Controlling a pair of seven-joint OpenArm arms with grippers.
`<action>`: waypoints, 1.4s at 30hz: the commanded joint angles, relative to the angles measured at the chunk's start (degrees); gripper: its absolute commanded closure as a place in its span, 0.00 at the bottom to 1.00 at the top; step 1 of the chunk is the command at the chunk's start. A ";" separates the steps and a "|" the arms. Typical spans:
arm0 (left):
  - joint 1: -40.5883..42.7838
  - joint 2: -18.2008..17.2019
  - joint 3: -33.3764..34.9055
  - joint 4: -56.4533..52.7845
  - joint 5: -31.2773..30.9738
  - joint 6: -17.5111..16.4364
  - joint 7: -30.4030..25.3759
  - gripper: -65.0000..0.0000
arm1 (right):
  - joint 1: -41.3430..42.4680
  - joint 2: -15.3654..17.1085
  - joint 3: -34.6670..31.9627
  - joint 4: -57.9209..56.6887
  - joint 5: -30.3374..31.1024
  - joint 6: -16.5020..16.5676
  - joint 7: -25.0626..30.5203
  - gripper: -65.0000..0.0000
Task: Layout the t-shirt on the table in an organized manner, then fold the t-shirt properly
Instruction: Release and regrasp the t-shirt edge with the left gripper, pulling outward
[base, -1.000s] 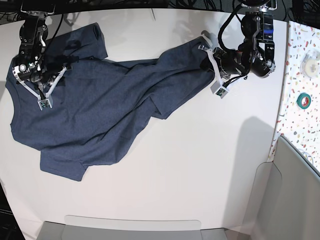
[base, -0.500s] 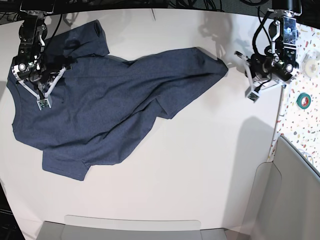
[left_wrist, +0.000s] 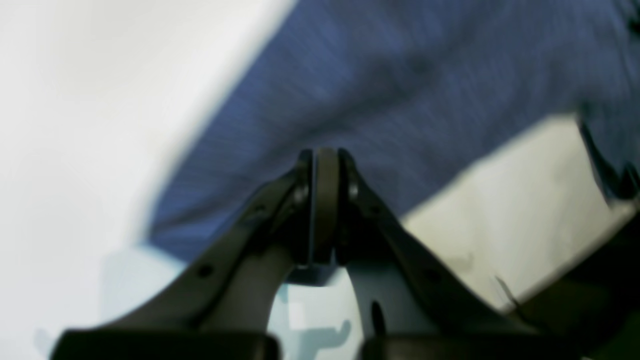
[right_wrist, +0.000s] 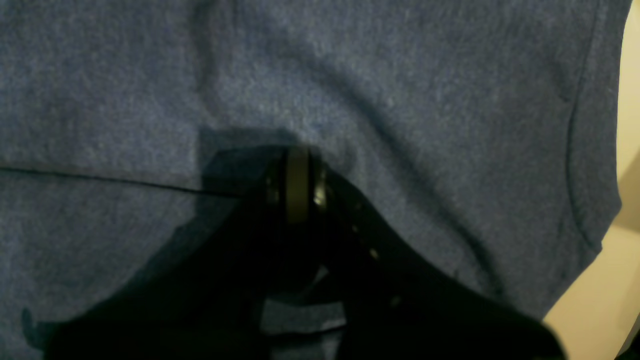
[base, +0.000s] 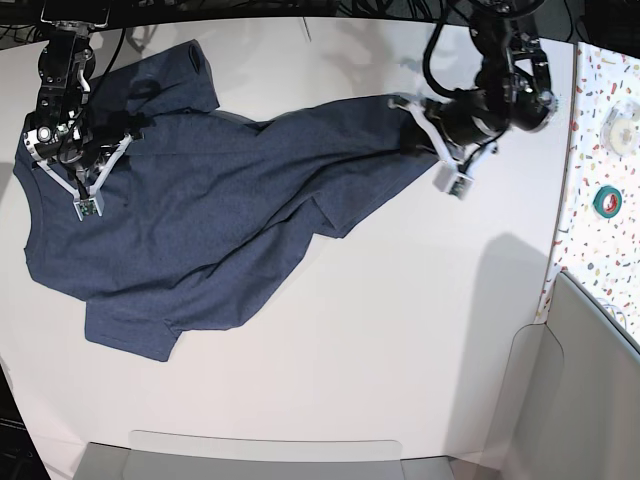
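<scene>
Navy t-shirt (base: 200, 220) sprawls rumpled across the white table (base: 400, 350); both arms' fingers are clenched empty.

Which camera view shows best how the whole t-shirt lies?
The base view: it shows the whole t-shirt spread crumpled on the table. Both wrist views show only close patches of blue cloth.

Navy heathered t-shirt (base: 210, 220) sprawled rumpled across the white bench (base: 400, 350), stretched diagonally from far-left sleeve toward far-right corner, creases running lengthwise (no lettering showing), lower hem bunched toward the far-right end
</scene>
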 joint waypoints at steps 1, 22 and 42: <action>-0.73 0.34 0.44 0.42 -0.91 0.16 -1.22 0.99 | -0.29 0.49 -0.02 -0.53 -0.91 -0.21 -1.96 1.00; 0.67 -14.51 -2.37 -9.25 -0.82 17.57 -11.77 0.99 | -0.29 0.75 -0.02 -0.62 -1.26 -0.30 -2.04 1.00; 5.33 -4.67 -3.08 1.91 -9.79 5.79 -6.32 0.99 | 0.06 -1.09 -0.02 -0.44 -7.94 -0.21 -1.87 1.00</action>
